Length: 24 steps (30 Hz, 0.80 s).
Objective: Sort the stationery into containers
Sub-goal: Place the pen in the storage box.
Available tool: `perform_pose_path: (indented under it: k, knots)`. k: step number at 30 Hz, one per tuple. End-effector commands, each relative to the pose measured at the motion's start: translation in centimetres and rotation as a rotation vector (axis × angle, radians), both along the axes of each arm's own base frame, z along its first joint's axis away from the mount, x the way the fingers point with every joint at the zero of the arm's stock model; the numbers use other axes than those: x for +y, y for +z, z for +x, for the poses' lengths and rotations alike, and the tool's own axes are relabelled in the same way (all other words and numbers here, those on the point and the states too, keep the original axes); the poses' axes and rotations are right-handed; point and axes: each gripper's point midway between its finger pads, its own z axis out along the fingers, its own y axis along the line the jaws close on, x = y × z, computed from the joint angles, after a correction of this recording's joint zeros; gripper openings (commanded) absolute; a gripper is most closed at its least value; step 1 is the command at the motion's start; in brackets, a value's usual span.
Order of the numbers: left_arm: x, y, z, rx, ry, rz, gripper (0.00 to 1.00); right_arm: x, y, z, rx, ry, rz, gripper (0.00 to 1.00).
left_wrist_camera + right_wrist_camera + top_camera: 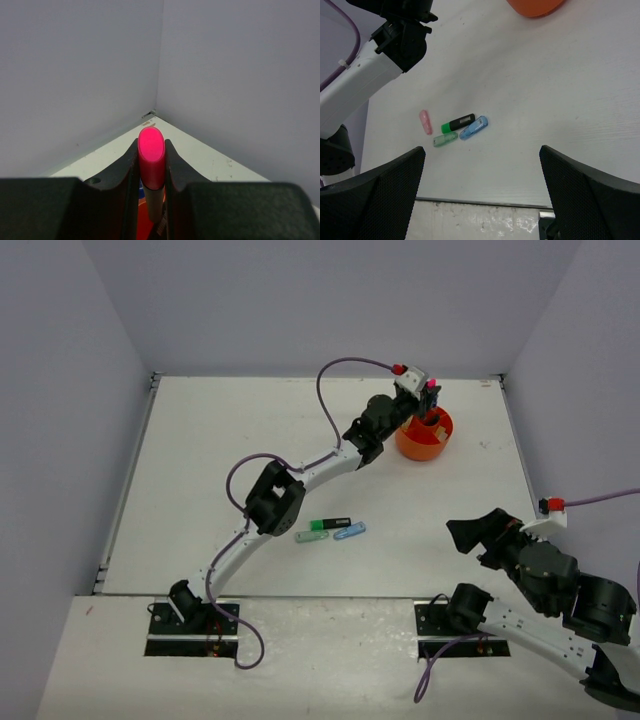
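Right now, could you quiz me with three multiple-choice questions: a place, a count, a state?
1. Where on the white table is the round orange plastic tub? A near edge; B far left; C far right.
2. How many small items lie loose on it? A four; B two; C seven.
3. What is the left pincer doing? A open, empty; B shut on a pink highlighter; C shut on scissors.
1 C: top view shows it far right. 2 A: pink eraser, green highlighter, pale green clip, blue clip. 3 B: its fingers clamp it.
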Motion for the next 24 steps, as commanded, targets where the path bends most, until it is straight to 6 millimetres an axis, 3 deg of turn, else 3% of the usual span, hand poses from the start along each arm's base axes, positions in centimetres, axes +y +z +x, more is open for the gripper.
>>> perform_pose_path:
  k: [1, 4, 8, 10, 11, 12, 13, 15, 18, 21, 22, 24]
  knots:
    - [0.9, 1.9, 1.1, -0.07, 0.049, -0.062, 0.01, 0.4, 0.2, 0.1, -0.004, 0.009, -0.005, 0.99]
    - [0.8, 0.4, 1.0, -0.05, 0.039, -0.045, 0.1, 0.4, 0.3, 0.2, -0.013, 0.011, 0.001, 0.99]
    - [0.7, -0.1, 0.8, -0.03, 0.03, -0.055, 0.22, 0.4, 0.2, 0.2, -0.012, 0.011, -0.004, 0.99]
    - [0.8, -0.4, 0.9, -0.022, 0.033, -0.054, 0.42, 0.5, 0.1, 0.3, -0.008, 0.012, -0.009, 0.99]
    - [0.8, -0.5, 0.9, -0.019, 0.033, -0.053, 0.44, 0.5, 0.1, 0.3, -0.007, 0.012, -0.009, 0.99]
    - [0.9, -0.6, 0.9, -0.014, 0.037, -0.061, 0.66, 0.5, 0.1, 0.3, -0.006, 0.011, -0.013, 0.99]
    - [1.0, -0.6, 0.8, -0.012, 0.04, -0.066, 0.79, 0.5, 0.1, 0.3, -0.006, 0.011, -0.014, 0.99]
    - [1.1, -0.3, 0.5, -0.01, 0.031, -0.075, 0.84, 0.5, 0.0, 0.4, -0.006, 0.009, -0.02, 0.99]
    - [1.2, 1.7, -0.2, -0.01, 0.013, -0.095, 0.84, 0.6, 0.0, 0.4, -0.005, 0.01, -0.027, 0.99]
    - [2.2, 6.8, -2.2, -0.032, 0.009, -0.135, 0.88, 1.0, -0.1, 0.6, -0.001, 0.018, -0.043, 0.99]
    - [2.3, 7.2, -2.3, -0.031, 0.017, -0.14, 0.88, 1.0, -0.1, 0.6, -0.004, 0.024, -0.05, 0.99]
    - [5.4, 13.1, -4.0, -0.003, 0.068, -0.172, 1.0, 2.5, -0.1, 0.7, -0.008, 0.086, -0.065, 0.99]
